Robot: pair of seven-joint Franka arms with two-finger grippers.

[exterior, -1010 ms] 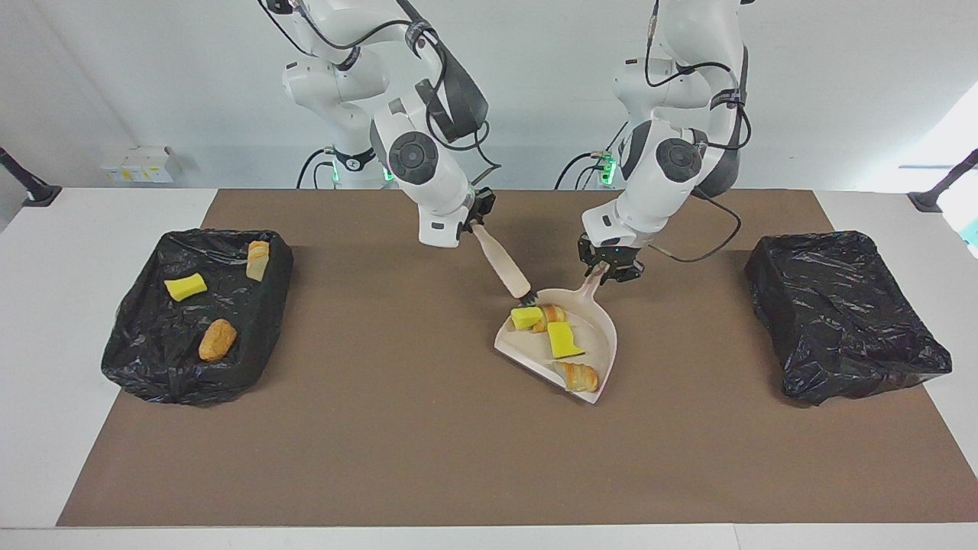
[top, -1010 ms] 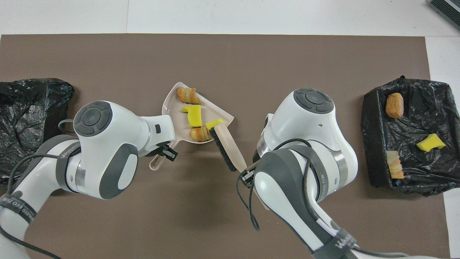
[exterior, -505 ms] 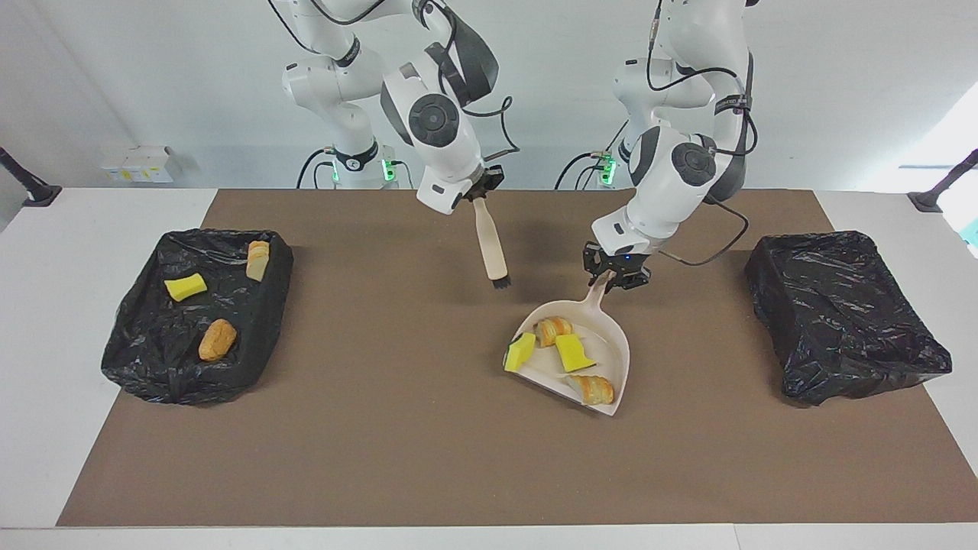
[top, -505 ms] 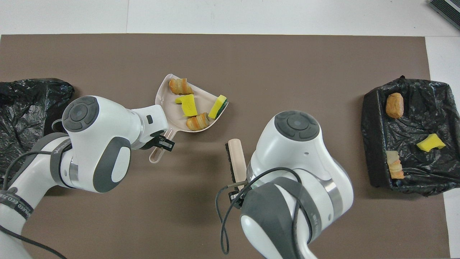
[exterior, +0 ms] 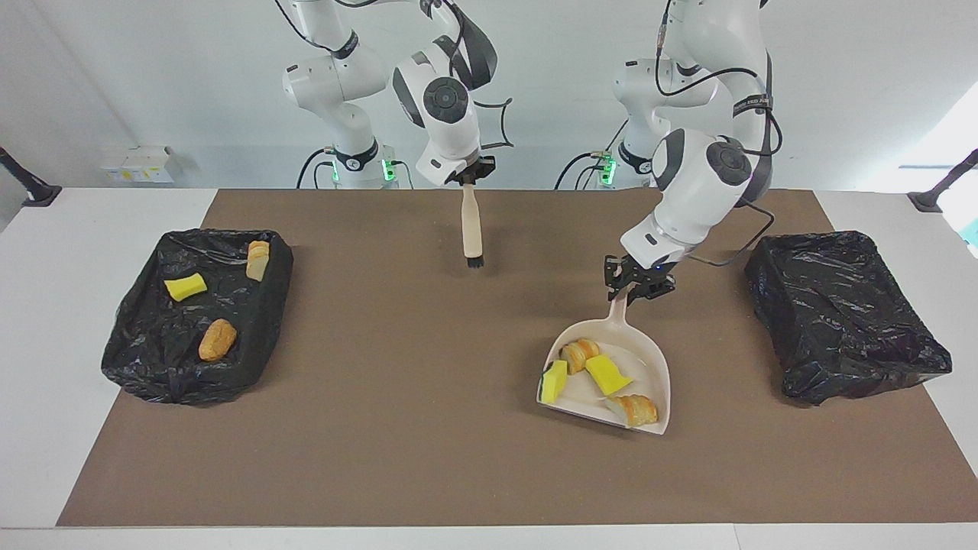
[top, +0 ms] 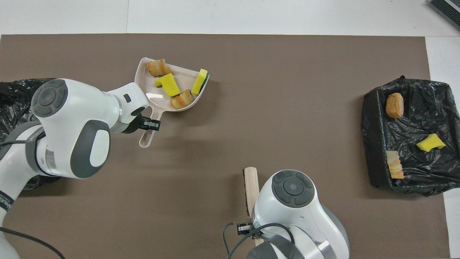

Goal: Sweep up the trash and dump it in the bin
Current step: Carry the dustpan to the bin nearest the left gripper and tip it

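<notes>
Beige plastic is carrying the load: the dustpan [exterior: 611, 374] is being held by its handle in the left gripper [exterior: 638, 284], whose fingers are clamped on the handle's middle, and it is hanging over the brown mat [exterior: 428, 443] toward the left arm's end of the table. In the pan are lying four pieces of trash: two yellow foam chunks [exterior: 607, 374] and two croissant toys [exterior: 579, 353], one of them close to the open lip. Three more pieces are already sitting in the black-lined bin [exterior: 137, 359] at the right arm's end, while the second bin [exterior: 840, 321] at the left arm's end is showing nothing inside from these views. The right gripper [exterior: 467, 177] is gripping a brush [exterior: 473, 225] by its handle, bristles hanging down over the mat, moving back toward its arm's base. These pieces look light and loose, the foam soft and the rolls apt to tumble, so they are best handled through the pan, kept level with the lip slightly raised. The stiff handle is the sensible hold, though gripping it at the middle may be letting the pan swing.
</notes>
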